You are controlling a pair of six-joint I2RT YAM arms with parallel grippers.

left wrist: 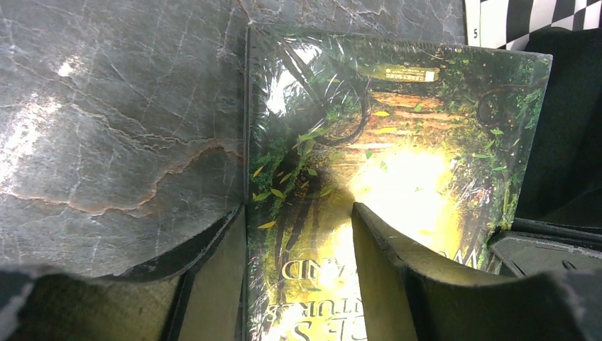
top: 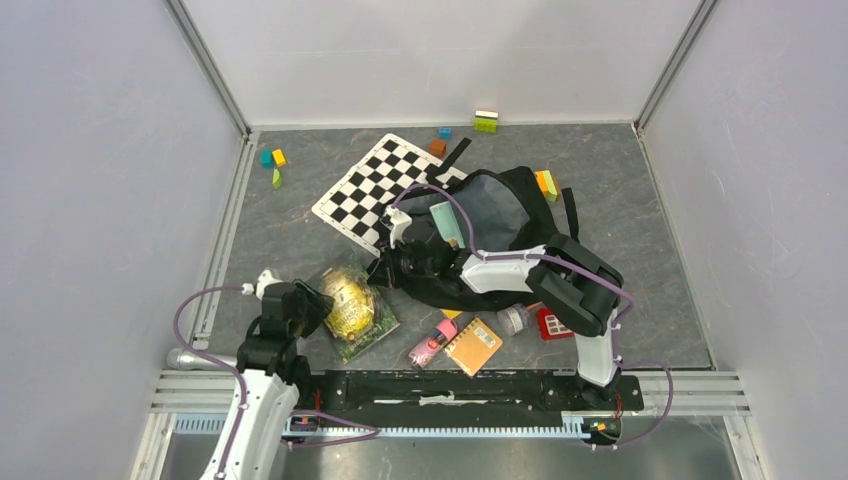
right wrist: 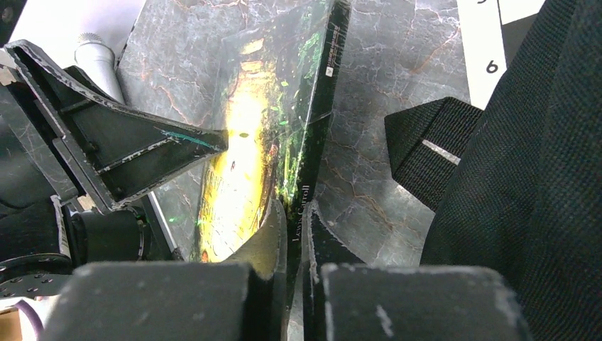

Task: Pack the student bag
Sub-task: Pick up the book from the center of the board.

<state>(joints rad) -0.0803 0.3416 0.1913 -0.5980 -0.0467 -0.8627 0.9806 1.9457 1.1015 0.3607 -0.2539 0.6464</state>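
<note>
Book pinched at bag's side: handling notes.
R gripper point(right wrist: 294, 213): jaws together on book point(left wrist: 397, 128) at spine edge, nr a corner. L gripper point(left wrist: 297, 209): jaws apart, one finger at book's side edge, other lying on cover, no clamp. Book stiff w/ glossy wrap, prob. slippery, so thin pinch may twist. Bag point(right wrist: 539, 177) just right of R gripper, beyond book from L gripper; strap point(right wrist: 426, 145) lies loose on table betw. book & bag. Bag = soft black fabric, limp, prob. light; walls likely sag & close mouth if unsupported. Judgement: take hold at mouth rim or strap, not mid-panel. Mouth opens upward, beyond R gripper.
</note>
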